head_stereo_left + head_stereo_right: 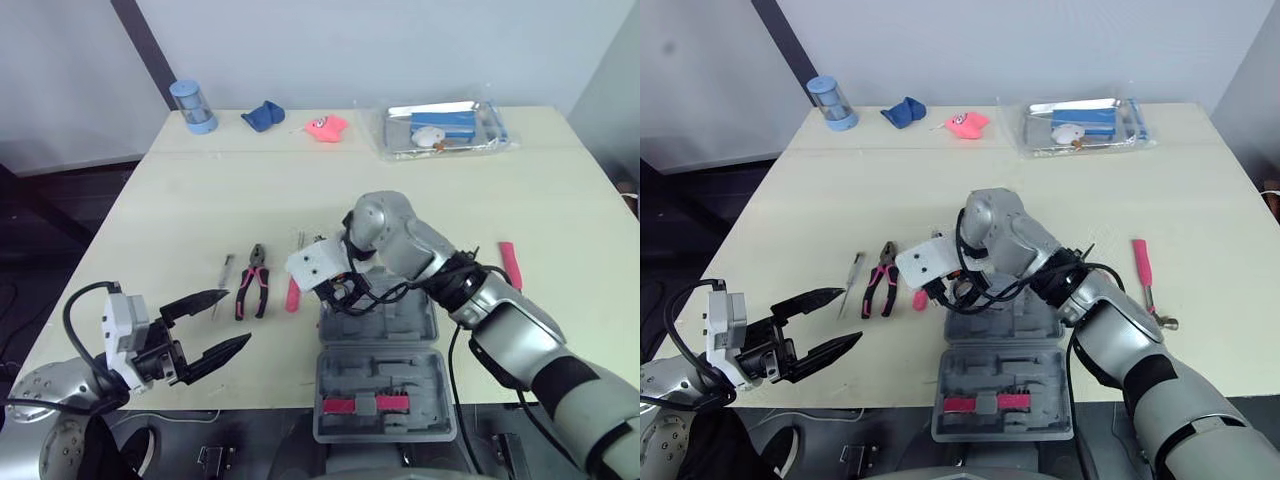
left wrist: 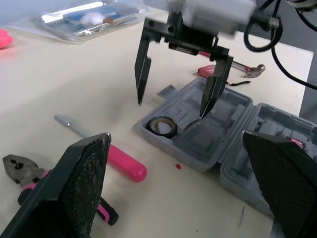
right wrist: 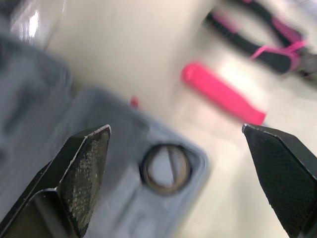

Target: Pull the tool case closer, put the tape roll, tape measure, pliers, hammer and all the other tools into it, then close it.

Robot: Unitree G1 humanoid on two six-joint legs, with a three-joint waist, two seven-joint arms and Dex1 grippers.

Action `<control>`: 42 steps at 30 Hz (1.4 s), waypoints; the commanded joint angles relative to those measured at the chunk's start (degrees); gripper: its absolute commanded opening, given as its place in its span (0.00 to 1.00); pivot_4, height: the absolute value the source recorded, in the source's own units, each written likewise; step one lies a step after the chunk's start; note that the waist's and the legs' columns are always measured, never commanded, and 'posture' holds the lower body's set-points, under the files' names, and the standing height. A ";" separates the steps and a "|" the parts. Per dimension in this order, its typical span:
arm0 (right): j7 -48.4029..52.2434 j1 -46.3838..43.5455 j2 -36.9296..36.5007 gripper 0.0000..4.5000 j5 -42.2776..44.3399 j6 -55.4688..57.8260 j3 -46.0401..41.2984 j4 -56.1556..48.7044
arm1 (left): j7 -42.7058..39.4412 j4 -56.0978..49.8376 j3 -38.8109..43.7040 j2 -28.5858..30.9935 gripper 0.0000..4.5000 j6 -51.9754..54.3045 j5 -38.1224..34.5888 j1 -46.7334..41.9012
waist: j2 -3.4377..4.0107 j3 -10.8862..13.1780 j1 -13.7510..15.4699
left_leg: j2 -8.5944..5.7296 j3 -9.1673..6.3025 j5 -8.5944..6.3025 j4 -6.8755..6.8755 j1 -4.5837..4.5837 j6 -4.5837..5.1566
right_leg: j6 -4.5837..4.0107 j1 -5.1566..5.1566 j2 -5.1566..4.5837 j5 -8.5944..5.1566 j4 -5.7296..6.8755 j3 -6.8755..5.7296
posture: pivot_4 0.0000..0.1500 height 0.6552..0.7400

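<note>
A grey tool case [image 1: 385, 372] sits at the near edge of the table with its lid folded back. The tape roll [image 2: 164, 127] lies in its far left corner, and the right gripper [image 2: 172, 106] hangs just above it, fingers spread wide and empty. The pliers [image 1: 254, 280] and a pink-handled screwdriver [image 2: 121, 161] lie left of the case, the hammer [image 1: 1143, 265] to its right. The left gripper [image 1: 236, 317], fingers also parted and empty, hovers at the near left.
</note>
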 commanded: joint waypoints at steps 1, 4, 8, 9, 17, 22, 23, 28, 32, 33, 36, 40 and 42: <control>-3.09 4.46 -1.50 0.99 4.91 5.11 -6.11 -5.14 | -0.52 -0.11 1.17 0.50 1.00 -0.99 -0.15 0.21 | -0.03 -0.02 0.06 | 0.00 -0.01 0.00 0.00 -0.01 0.00 | 0.00 0.00 0.00 0.00 0.00 -0.01 | 1.00 1.00; -6.36 8.34 -2.73 0.84 6.84 7.25 -8.37 -7.31 | -0.73 0.24 0.99 0.80 1.00 -0.75 -0.16 -0.26 | -0.03 -0.02 -0.04 | 0.00 0.00 0.00 0.00 -0.02 0.00 | 0.00 -0.01 0.00 0.00 0.01 0.01 | 1.00 1.00; -10.68 12.42 -2.15 0.49 10.06 11.66 -11.03 -9.97 | -1.03 0.98 0.87 1.45 1.00 -0.36 -0.14 -1.28 | -0.04 -0.01 -0.34 | 0.02 0.02 0.00 0.00 0.00 0.01 | 0.00 -0.04 0.03 0.00 0.06 0.03 | 1.00 1.00; -12.11 13.36 -1.69 0.39 10.92 12.78 -11.81 -10.62 | -1.14 1.19 0.86 1.62 1.00 -0.28 -0.12 -1.56 | -0.04 -0.01 -0.38 | 0.02 0.04 0.00 0.00 0.01 0.01 | -0.03 -0.05 0.04 -0.02 0.11 0.04 | 1.00 1.00; -20.25 18.02 -0.75 0.21 13.35 12.77 -12.10 -10.51 | -1.45 2.07 0.51 2.51 1.00 0.12 -0.09 -3.24 | -0.07 -0.01 -0.08 | 0.01 0.06 0.00 0.01 0.00 0.01 | -0.03 -0.04 0.02 -0.02 0.11 0.05 | 1.00 1.00; -22.76 19.18 -0.64 0.21 13.78 11.08 -10.87 -8.71 | -1.82 2.34 0.57 2.70 1.00 0.20 0.05 -3.51 | -0.08 -0.01 -0.25 | 0.02 0.07 0.00 0.01 0.01 0.01 | -0.03 -0.05 0.03 -0.02 0.13 0.06 | 1.00 1.00; -23.18 19.22 -0.78 0.21 13.59 10.51 -10.50 -7.90 | -1.85 2.37 0.55 2.73 1.00 0.21 0.08 -3.55 | -0.07 -0.01 -0.27 | 0.02 0.07 0.00 0.01 0.02 0.01 | -0.03 -0.05 0.03 -0.02 0.14 0.06 | 1.00 1.00; -24.37 19.61 -0.92 0.21 13.37 9.18 -9.32 -3.87 | -1.97 2.56 0.46 2.83 1.00 0.22 0.17 -3.75 | -0.08 -0.01 -0.21 | 0.02 0.07 0.00 0.01 0.02 0.01 | -0.03 -0.05 0.03 -0.02 0.14 0.06 | 1.00 1.00; -25.06 19.92 -0.93 0.21 12.73 11.12 -7.96 -0.72 | -1.95 2.58 0.55 2.78 1.00 0.20 0.28 -3.76 | -0.09 -0.02 -0.24 | 0.02 0.08 0.00 0.01 0.02 0.01 | -0.03 -0.05 0.03 -0.02 0.14 0.07 | 1.00 1.00; -25.45 19.97 -0.81 0.21 12.75 11.58 -8.03 -0.53 | -1.91 2.55 0.56 2.76 1.00 0.19 0.31 -3.74 | -0.13 -0.04 -0.27 | 0.02 0.08 0.00 0.01 0.03 0.01 | -0.03 -0.05 0.03 -0.02 0.15 0.07 | 1.00 1.00; -25.73 19.85 -0.43 0.21 13.76 12.12 -8.70 -1.67 | -1.84 2.49 0.69 2.73 1.00 0.25 0.28 -3.65 | -0.17 -0.06 -0.26 | 0.03 0.09 0.00 0.00 0.07 0.01 | -0.03 -0.04 0.04 -0.02 0.19 0.07 | 1.00 1.00; -25.20 19.30 -0.89 0.21 16.66 13.13 -11.18 -6.69 | -1.77 2.34 1.02 2.66 1.00 0.37 0.12 -3.20 | -0.18 -0.06 -0.19 | 0.03 0.08 0.00 0.01 0.07 0.01 | -0.03 -0.04 0.04 -0.02 0.21 0.07 | 1.00 1.00; -25.10 19.57 -1.22 0.21 18.80 14.23 -12.88 -9.79 | -1.72 2.30 1.24 2.57 1.00 0.31 0.06 -2.91 | -0.18 -0.05 -0.17 | 0.03 0.08 0.00 0.01 0.05 0.01 | -0.03 -0.04 0.04 -0.02 0.20 0.07 | 1.00 1.00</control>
